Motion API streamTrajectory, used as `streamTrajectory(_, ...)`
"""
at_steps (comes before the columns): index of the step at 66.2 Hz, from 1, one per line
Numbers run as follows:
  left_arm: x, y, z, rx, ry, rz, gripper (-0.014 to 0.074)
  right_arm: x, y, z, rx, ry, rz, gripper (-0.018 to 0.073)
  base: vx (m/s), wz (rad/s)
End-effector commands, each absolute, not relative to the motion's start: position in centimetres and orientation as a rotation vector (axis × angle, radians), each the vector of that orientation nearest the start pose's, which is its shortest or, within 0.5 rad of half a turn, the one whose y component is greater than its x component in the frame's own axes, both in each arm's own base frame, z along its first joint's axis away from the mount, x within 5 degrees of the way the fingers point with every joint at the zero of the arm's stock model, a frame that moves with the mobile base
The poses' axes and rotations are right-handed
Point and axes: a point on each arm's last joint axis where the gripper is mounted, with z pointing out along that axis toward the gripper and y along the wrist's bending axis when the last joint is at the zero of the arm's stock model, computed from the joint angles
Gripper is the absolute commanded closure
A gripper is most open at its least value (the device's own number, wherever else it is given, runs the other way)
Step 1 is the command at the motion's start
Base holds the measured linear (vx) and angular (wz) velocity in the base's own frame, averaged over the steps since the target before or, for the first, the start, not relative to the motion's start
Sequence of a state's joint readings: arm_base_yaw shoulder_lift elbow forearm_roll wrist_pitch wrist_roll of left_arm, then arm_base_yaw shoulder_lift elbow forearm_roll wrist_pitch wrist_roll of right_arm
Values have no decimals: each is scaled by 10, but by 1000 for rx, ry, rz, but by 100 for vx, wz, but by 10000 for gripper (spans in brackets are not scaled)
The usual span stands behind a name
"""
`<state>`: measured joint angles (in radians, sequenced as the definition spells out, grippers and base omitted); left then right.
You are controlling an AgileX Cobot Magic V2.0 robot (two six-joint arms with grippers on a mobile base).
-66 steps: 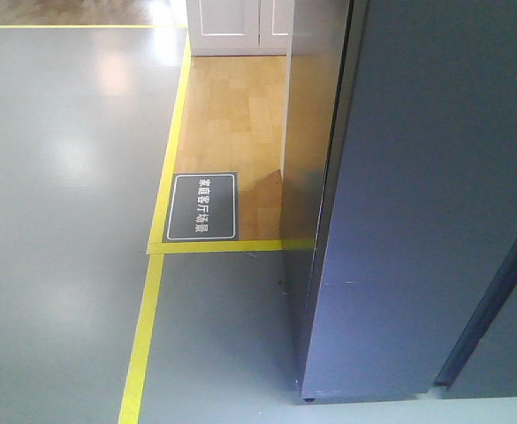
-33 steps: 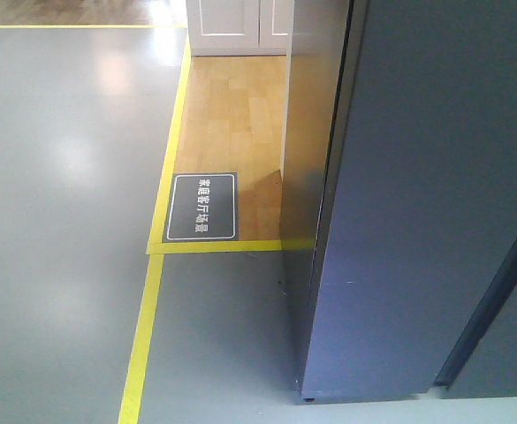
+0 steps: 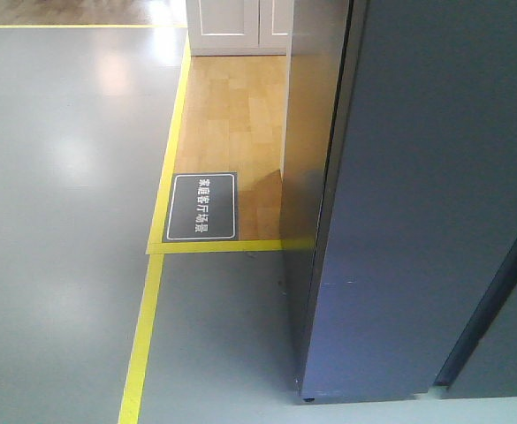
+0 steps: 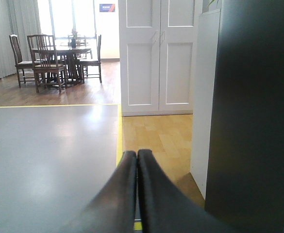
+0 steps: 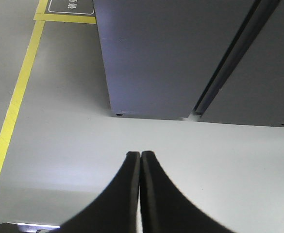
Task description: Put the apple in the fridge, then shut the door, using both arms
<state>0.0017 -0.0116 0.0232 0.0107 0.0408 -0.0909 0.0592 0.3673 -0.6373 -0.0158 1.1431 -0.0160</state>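
Observation:
The fridge (image 3: 417,221) stands at the right as a tall dark grey block. It shows again in the right wrist view (image 5: 166,58) and the left wrist view (image 4: 258,121). Two grey front panels meet at a thin dark seam (image 5: 229,63) and both lie flush; I cannot tell which one is the door. The apple is out of view. My left gripper (image 4: 137,152) is shut with nothing in it, off the fridge's left corner above the floor. My right gripper (image 5: 140,154) is also shut and empty, in front of the fridge's foot.
Yellow tape (image 3: 143,336) runs along the grey floor and borders a wood-floored patch (image 3: 231,115). A dark floor sign (image 3: 202,207) lies left of the fridge. White cupboard doors (image 4: 156,53) stand behind it. A dining table with chairs (image 4: 59,58) is far back left.

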Motion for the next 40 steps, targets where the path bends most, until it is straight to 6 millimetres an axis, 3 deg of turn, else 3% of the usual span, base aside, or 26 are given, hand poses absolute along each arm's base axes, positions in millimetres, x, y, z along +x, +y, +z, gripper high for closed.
streamTrajectory(1, 54, 0, 215, -64, 1426, -75, 603, 46, 1, 314, -93, 2292, -6, 562, 0, 0)
streamTrajectory(40, 53, -2, 217, -30, 1408, -110, 603, 46, 1, 314, -93, 2292, -6, 562, 0, 0)
